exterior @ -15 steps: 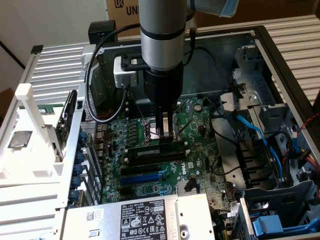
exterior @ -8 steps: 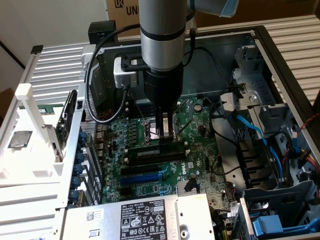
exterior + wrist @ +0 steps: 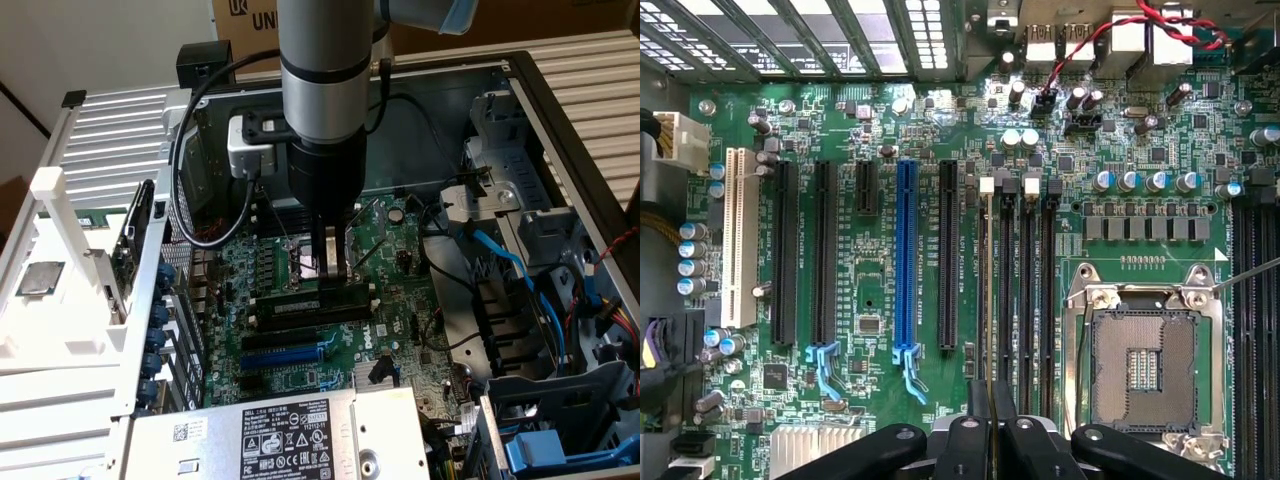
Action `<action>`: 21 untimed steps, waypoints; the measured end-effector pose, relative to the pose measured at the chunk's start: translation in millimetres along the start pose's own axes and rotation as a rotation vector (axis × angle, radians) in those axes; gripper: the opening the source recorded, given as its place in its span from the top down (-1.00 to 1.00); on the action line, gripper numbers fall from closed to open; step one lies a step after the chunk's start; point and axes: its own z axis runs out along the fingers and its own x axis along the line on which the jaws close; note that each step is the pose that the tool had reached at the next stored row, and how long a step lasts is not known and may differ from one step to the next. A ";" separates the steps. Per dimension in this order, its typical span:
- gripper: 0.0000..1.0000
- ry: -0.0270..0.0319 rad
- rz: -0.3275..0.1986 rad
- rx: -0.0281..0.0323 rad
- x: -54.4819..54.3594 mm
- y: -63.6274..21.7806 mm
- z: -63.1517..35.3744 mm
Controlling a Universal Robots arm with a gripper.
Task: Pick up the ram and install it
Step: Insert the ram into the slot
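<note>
Gripper (image 3: 987, 405) jaws tight on the ram (image 3: 983, 290) (thin, green, edge-on), down at the black memory slots (image 3: 1025, 300).

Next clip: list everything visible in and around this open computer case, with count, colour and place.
motherboard: one, green, inside the case
the ram: one, green, seen edge-on at the memory slot nearest the expansion slots
empty memory slots: three, black, beside the ram
blue expansion slot: one, blue, mid-board
black expansion slots: four, black, around the blue one; one is short
white expansion slot: one, white, at the board's edge
processor socket: one, silver frame, empty, next to the memory slots
power supply: one, grey with a black label, exterior view's bottom
white fixture: one, white, exterior view's left
gripper: one, black, shut on the ram
arm: one, grey and black, above the motherboard
</note>
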 end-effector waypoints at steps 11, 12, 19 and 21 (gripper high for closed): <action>0.76 0.0000 0.000 0.0000 -0.1 -0.1 2.2; 0.76 0.0000 0.000 0.0000 -0.1 -0.1 2.4; 0.76 0.0000 0.000 0.0000 -0.1 -0.1 3.9; 0.76 0.0001 0.000 0.0000 -0.1 -0.1 3.9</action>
